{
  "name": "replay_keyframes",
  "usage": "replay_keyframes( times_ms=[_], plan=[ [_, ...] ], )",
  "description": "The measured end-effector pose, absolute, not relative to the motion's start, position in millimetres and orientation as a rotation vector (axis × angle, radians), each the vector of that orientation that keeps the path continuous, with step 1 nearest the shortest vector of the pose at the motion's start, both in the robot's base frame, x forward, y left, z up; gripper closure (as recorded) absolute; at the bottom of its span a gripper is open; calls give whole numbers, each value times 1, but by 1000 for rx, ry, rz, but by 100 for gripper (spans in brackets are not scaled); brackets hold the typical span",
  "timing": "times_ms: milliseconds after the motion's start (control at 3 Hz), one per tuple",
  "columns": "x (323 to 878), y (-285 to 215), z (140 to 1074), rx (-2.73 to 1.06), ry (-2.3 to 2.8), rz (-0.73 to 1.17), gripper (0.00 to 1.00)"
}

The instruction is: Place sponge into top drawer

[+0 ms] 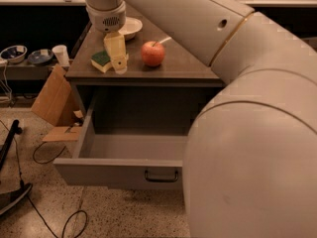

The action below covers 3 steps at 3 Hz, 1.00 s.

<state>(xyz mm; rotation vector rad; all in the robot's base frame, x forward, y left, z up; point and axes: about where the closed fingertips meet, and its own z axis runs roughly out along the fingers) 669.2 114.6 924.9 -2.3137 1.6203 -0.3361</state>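
Camera view showed the gripper (117, 63) low over the left part of the cabinet top (188, 66), its tip above the surface, near the right edge of the sponge (100, 60); whether it gripped anything could not be told. The sponge lay on the cabinet top, left of a red apple (153, 53) and in front of a cream bowl (130, 28). Below, the top drawer (119, 172) stood pulled open.
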Motion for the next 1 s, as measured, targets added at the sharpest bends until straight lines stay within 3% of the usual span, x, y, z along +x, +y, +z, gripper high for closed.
replay_keyframes(
  times_ms=[1000],
  plan=[
    [701,139,901,-2448,1554,-581,0]
  ],
)
